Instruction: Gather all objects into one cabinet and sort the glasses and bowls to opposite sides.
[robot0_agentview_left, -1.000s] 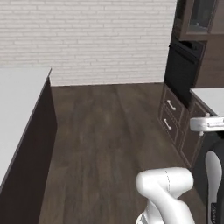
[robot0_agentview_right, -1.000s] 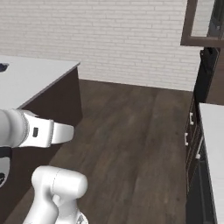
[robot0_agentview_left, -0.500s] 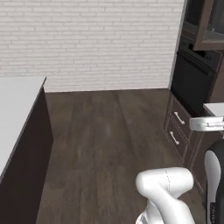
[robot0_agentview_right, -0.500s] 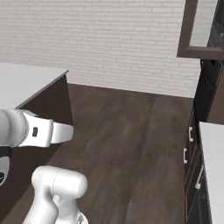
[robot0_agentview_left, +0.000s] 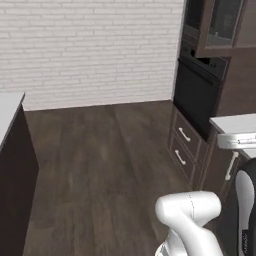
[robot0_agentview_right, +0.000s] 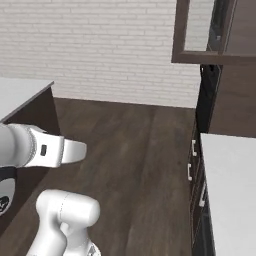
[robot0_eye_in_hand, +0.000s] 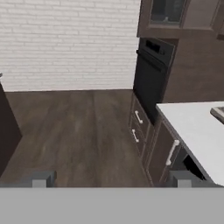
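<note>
Hand view, left to right: brick wall (robot0_eye_in_hand: 65, 43); bare wooden floor (robot0_eye_in_hand: 74, 131); dark oven tower (robot0_eye_in_hand: 151, 78); drawer fronts (robot0_eye_in_hand: 138, 124); white worktop (robot0_eye_in_hand: 197, 131) at far right. Gripper (robot0_eye_in_hand: 109, 178) with fingertips (robot0_eye_in_hand: 39, 179) spread fully apart, holding nothing. Glass-doored wall cabinet (robot0_eye_in_hand: 168, 15) high and to the right of the fingers, well apart. Cups and bowl not discernible. Judged requirement: further approach rightward and upward toward the cabinet before any reach.
</note>
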